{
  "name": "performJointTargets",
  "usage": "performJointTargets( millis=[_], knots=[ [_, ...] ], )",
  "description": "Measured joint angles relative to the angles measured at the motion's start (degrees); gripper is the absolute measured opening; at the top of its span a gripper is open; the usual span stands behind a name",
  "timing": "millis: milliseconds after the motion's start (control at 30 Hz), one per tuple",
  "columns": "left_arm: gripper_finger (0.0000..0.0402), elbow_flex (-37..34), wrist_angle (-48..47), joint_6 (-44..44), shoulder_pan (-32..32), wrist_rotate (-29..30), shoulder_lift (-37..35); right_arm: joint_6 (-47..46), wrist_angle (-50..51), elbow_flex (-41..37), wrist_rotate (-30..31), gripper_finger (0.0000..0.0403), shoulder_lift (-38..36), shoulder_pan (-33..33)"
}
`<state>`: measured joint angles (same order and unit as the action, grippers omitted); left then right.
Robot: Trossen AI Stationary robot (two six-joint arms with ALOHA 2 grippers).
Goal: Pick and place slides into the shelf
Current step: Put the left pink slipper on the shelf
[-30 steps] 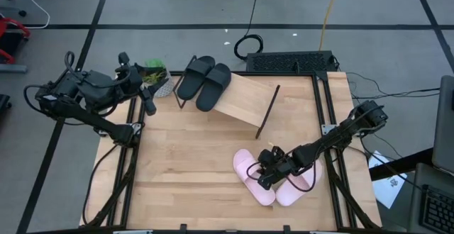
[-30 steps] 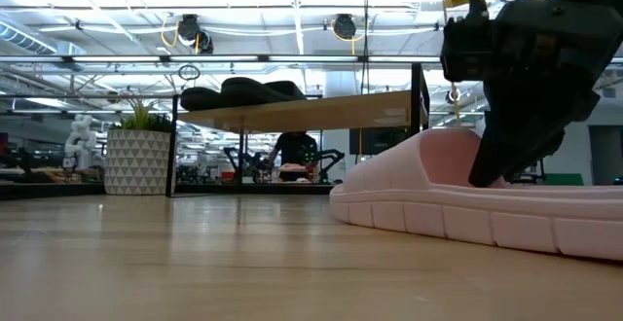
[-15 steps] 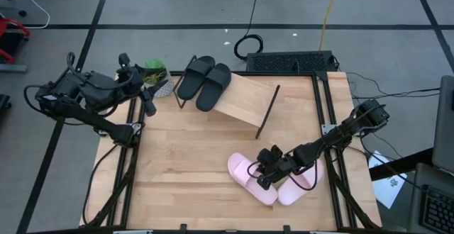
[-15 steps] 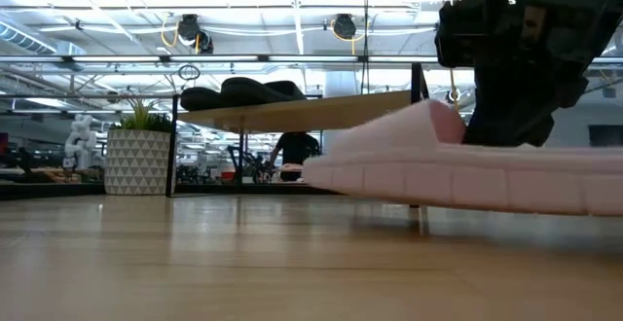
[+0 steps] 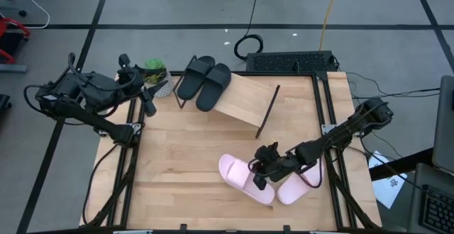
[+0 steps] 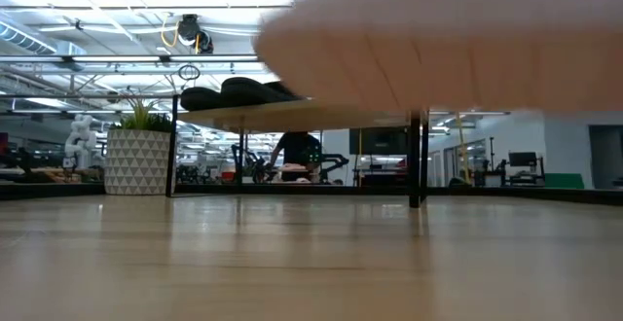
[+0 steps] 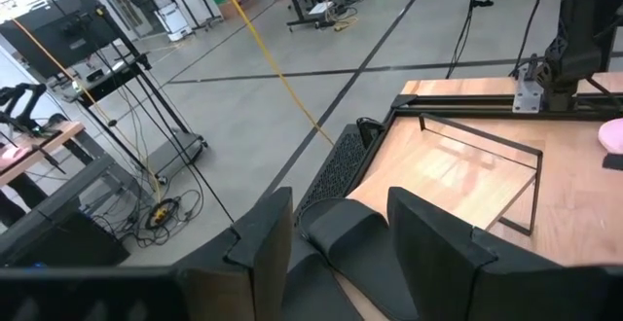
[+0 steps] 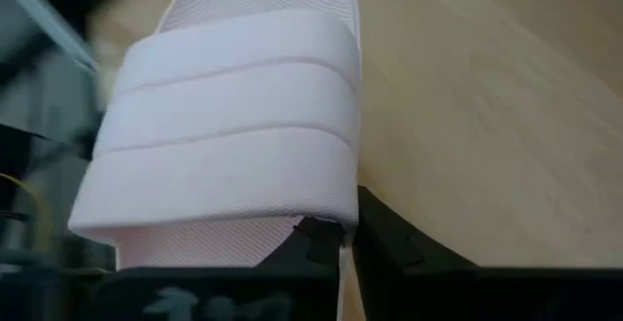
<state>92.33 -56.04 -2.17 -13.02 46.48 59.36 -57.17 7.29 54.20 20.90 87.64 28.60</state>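
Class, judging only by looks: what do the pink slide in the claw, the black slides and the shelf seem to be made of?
Pink slide held in the right claw: probably soft moulded foam or rubber, matte, with a fine textured footbed and ribbed strap.
Black slides: likely the same, matte, no shine.
Shelf: pale wood board with visible grain, on thin black, apparently metal, rods.

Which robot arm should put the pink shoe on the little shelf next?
The right arm, most likely. Its gripper is already shut on one pink slide, lifted off the table. The left gripper waits open beyond the table's far left corner, by the black slides on the shelf.
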Motion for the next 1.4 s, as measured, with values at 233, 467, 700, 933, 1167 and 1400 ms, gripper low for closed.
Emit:
performJointTargets(
  millis=[233, 467, 700, 933, 1167, 1400],
  knots=[
    [0.0175, 0.00, 0.03, 0.14, 0.00, 0.07, 0.00, -0.61, 15.86, 15.36, 3.38, 0.0003, -2.15, -0.28],
    [0.0175, 0.00, 0.07, 1.70, 0.00, 1.24, -0.01, -0.38, 35.39, 35.19, 26.19, 0.0002, -2.39, -4.98],
    [0.0175, 0.00, 0.09, 4.86, 0.01, 3.07, -0.01, 8.95, 33.67, 40.67, 36.64, 0.0002, -2.37, -13.87],
    [0.0175, 0.00, 0.68, 4.79, 0.02, 6.67, -0.02, 7.68, 29.88, 40.65, 37.50, 0.0002, -1.65, -22.07],
    [0.0175, 0.00, 3.51, 2.41, 0.02, 5.58, -0.12, 8.31, 19.55, 40.65, 39.09, 0.0002, 0.57, -25.82],
    [0.0175, 0.00, 12.73, -7.88, 0.02, 4.48, 2.07, 20.56, -0.19, 40.63, 40.78, 0.0002, 4.49, -28.11]
  ],
)
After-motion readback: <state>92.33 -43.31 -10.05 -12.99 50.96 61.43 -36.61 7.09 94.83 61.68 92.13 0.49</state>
